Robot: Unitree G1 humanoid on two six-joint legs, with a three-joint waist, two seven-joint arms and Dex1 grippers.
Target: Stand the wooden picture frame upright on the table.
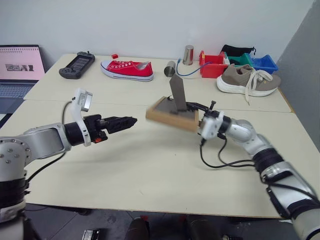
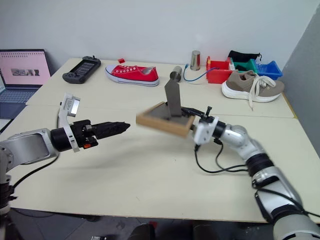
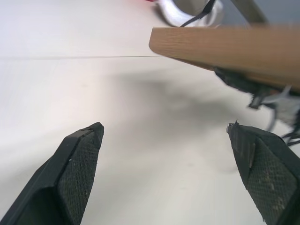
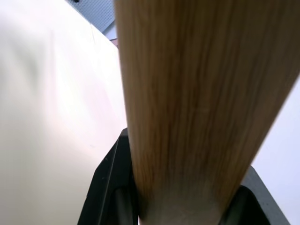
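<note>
The wooden picture frame [image 1: 170,116] hangs roughly level a little above the table [image 1: 150,170], its dark back panel facing up and its fold-out stand [image 1: 178,92] sticking upward. My right gripper [image 1: 196,113] is shut on the frame's right edge; in the right wrist view the light wood [image 4: 201,93] fills the space between its black fingers [image 4: 110,187]. My left gripper [image 1: 131,121] hovers left of the frame, apart from it and pointing at its near corner. Its fingers [image 3: 82,154] stand wide open with nothing between them, the frame's edge [image 3: 225,47] ahead.
Along the far side lie a red sneaker [image 1: 127,69], a game controller [image 1: 77,65], two metal cups [image 1: 188,55], red [image 1: 214,65] and blue [image 1: 264,63] bins and a beige shoe [image 1: 247,79]. A laptop [image 1: 19,70] sits far left. A black cable [image 1: 220,160] loops under my right arm.
</note>
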